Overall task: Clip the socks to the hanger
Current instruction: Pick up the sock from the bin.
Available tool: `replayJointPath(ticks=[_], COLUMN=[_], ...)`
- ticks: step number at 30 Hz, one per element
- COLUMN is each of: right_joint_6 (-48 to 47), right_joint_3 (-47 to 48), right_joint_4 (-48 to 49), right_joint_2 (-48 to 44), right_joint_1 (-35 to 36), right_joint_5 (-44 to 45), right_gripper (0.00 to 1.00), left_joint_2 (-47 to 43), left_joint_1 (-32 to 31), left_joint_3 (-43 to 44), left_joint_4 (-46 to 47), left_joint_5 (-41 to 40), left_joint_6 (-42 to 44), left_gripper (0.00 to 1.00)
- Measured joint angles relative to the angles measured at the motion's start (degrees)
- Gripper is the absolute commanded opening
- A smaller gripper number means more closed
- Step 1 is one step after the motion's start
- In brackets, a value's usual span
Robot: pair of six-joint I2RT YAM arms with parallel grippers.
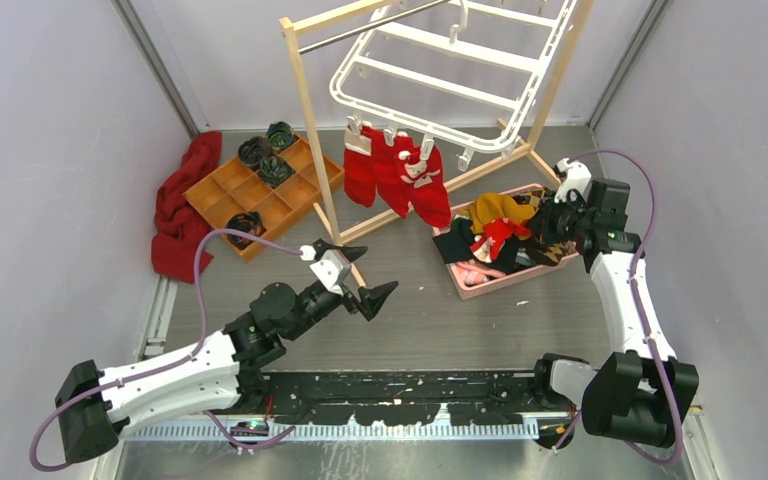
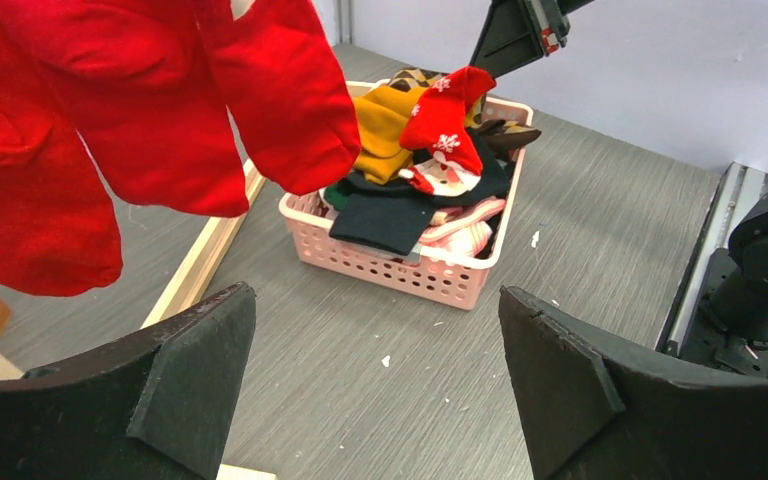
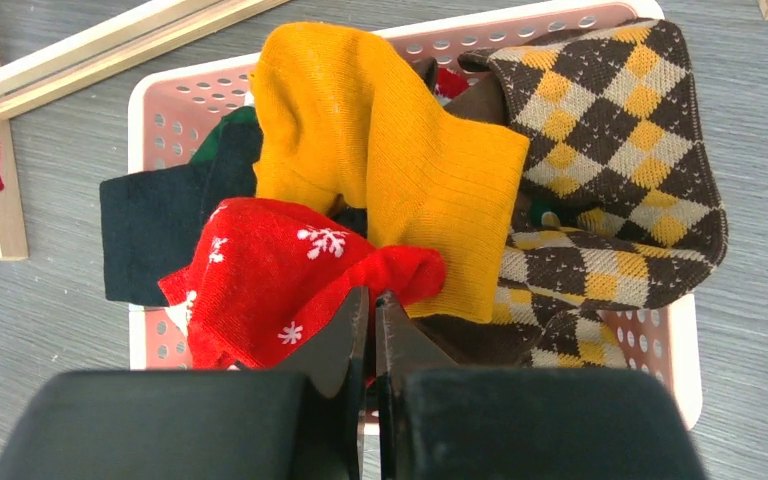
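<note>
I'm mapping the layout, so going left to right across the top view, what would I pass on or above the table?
In order: red cloth → compartment tray → hung red socks → pink basket.

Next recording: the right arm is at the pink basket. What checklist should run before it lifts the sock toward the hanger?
1. Right gripper shut on the red snowflake-patterned sock: ok.
2. Mustard ribbed sock not pinched along with it: cannot tell.
3. Sock clear of the pink perforated plastic basket: not ok, its lower end rests on the pile.
4. Left gripper open and empty: ok.
5. Spare clip on the white plastic frame hanger: ok.
</note>
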Motion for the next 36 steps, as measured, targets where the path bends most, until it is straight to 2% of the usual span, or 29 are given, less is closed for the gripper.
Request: replayJointPath(ticks=[5, 11, 18, 27, 36], right_joint_6=[-2.0, -2.9, -6.2, -9.8, -13.8], right_joint_3=[1.3, 5.1, 6.0, 6.0, 8.9], right_joint_4=[-0.4, 0.2, -0.4, -4.3, -8.5], right_joint_2=[1.2, 3.9, 4.2, 4.2, 1.8], right_joint_1=[0.0, 0.0, -1.9, -7.6, -9.0], right_joint_5=[-0.4, -0.5, 0.5, 1.0, -6.5], right_gripper=[0.07, 0.15, 0.17, 0.43, 0.75], left_joint_2=[-2.6, -3.8, -3.4, -3.3, 2.8], left_joint_1=[0.0, 0.0, 0.0, 1.7, 9.9], left_joint_3=[-0.4, -0.7, -0.7, -0.4, 2.2], left_joint_4=[-2.8, -4.5, -8.1, -13.6, -19.2], left_joint_5=[-1.5, -2.8, -3.8, -6.3, -3.0], left_joint_6=[0.0, -0.6, -3.2, -8.1, -16.7], left_gripper=[0.91, 0.91, 0.91, 0.93, 0.92])
